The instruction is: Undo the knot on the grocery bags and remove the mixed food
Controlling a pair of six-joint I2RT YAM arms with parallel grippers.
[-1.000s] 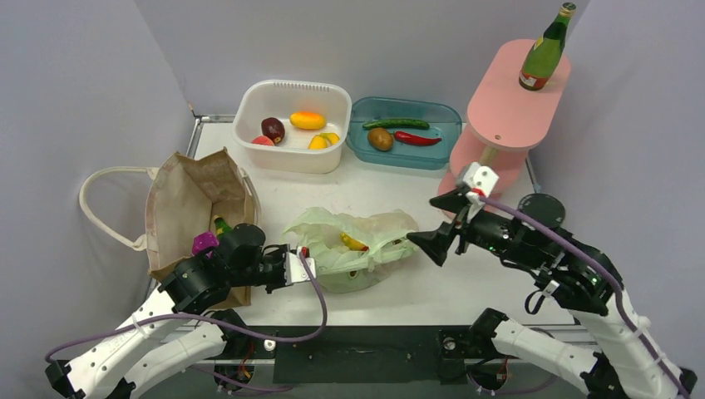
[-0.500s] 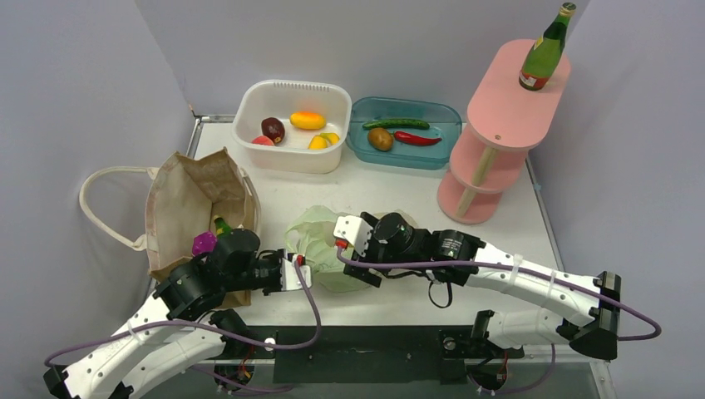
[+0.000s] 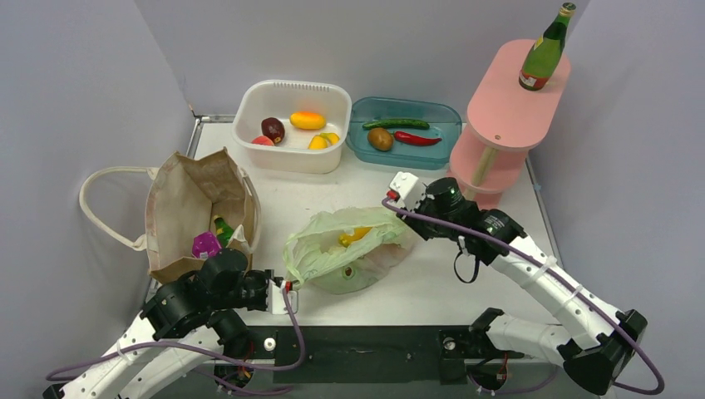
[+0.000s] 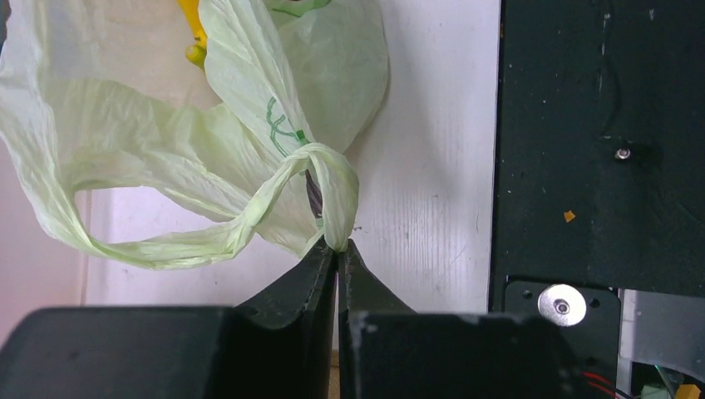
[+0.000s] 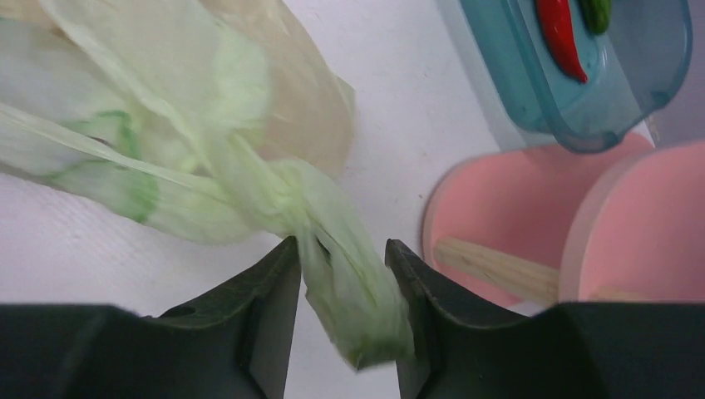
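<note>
Two bags were seen on the surface [image 3: 416, 287]. The paper bag [image 3: 187, 199] lay open at the left, with one purple packet [image 3: 204, 245] and one green bottle [image 3: 222, 226] in its mouth. The plastic bag [image 3: 328, 249] was stretched between the arms in the middle, with a yellow item [image 3: 354, 236] showing inside. The left end effector [image 4: 337, 248] was pinched together on the plastic bag's knotted loop, and the right end effector [image 5: 340, 243] was closing on its twisted far end. In the white tub [image 3: 291, 86] about five fruits were counted. In the teal tray [image 3: 405, 105] three items were counted: a cucumber [image 3: 396, 124], a brown round item [image 3: 381, 139] and a chilli [image 3: 416, 139]. A second bottle [image 3: 544, 51] stood on the pink stand [image 3: 507, 100]. The plastic bag's remaining contents could not be made out through the film.
</note>
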